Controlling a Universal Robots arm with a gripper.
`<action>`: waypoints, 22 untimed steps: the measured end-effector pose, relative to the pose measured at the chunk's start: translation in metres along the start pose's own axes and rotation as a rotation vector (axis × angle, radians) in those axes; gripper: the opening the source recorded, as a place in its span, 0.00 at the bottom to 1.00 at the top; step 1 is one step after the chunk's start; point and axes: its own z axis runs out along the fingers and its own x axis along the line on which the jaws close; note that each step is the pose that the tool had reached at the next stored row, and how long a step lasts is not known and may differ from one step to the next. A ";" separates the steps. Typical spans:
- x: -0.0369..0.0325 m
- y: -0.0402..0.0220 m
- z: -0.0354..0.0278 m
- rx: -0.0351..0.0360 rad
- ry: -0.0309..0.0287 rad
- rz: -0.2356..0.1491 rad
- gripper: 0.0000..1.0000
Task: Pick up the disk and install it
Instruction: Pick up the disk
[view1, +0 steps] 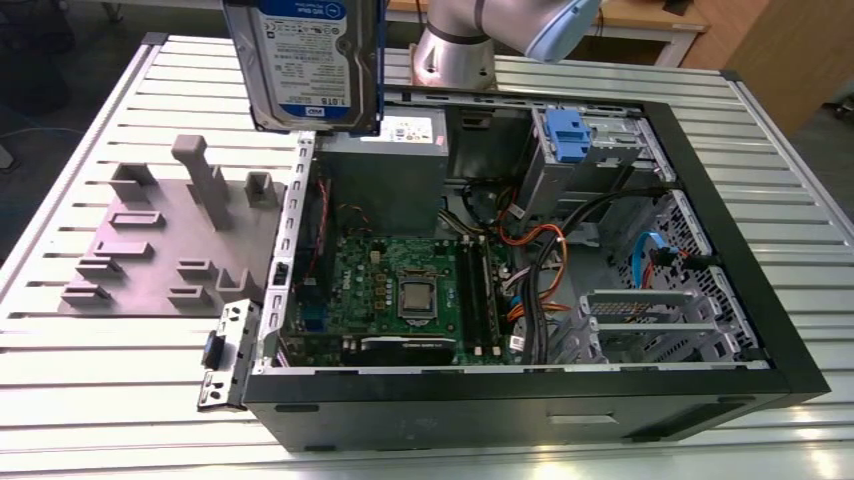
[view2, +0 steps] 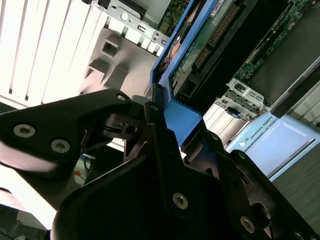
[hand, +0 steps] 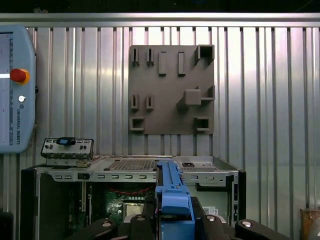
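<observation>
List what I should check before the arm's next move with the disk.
1. Grip: ok. The gripper is shut on the blue carrier of the disk in both wrist views.
2. Lift off the grey fixture plate: ok, the disk hangs high in the exterior view.
3. Open case: ok, side panel off.
4. Room in the drive cage: cannot tell, though it looks empty.
5. Path past the cables: cannot tell; orange and black ones lie beside the cage.
6. Installed: not ok, not yet.
</observation>
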 end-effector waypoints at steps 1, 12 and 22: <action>0.0014 0.0000 0.0000 0.0000 -0.0001 0.000 0.36; 0.0047 -0.0182 0.0011 0.0007 0.0000 0.000 0.36; 0.0041 -0.0561 0.0023 0.0017 -0.0001 0.000 0.36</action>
